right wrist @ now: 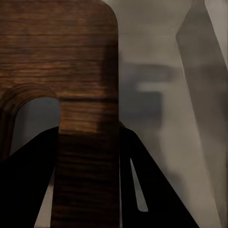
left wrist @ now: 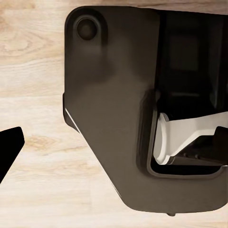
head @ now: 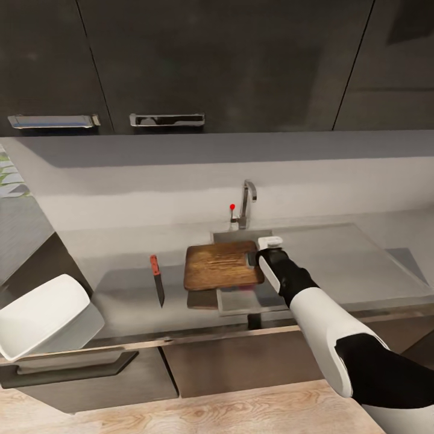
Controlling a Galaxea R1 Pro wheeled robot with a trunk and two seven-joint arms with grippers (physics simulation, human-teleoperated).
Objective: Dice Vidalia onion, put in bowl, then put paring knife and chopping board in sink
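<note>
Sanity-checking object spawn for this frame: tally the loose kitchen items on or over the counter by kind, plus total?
Chopping board: 1, held at its handle end by the right gripper, over the sink
Paring knife: 1, lying on the countertop
Bowl: 1, white, at the counter's left end
Total: 3

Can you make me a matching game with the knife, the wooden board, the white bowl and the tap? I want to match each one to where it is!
Things:
1. paring knife
2. chopping board
3. bowl
4. tap

Places:
A. gripped by the right pincer over the sink
B. standing behind the sink
C. lying flat on the countertop, left of the board
D. at the far left, tilted

Pairs: 1-C, 2-A, 3-D, 4-B
</note>
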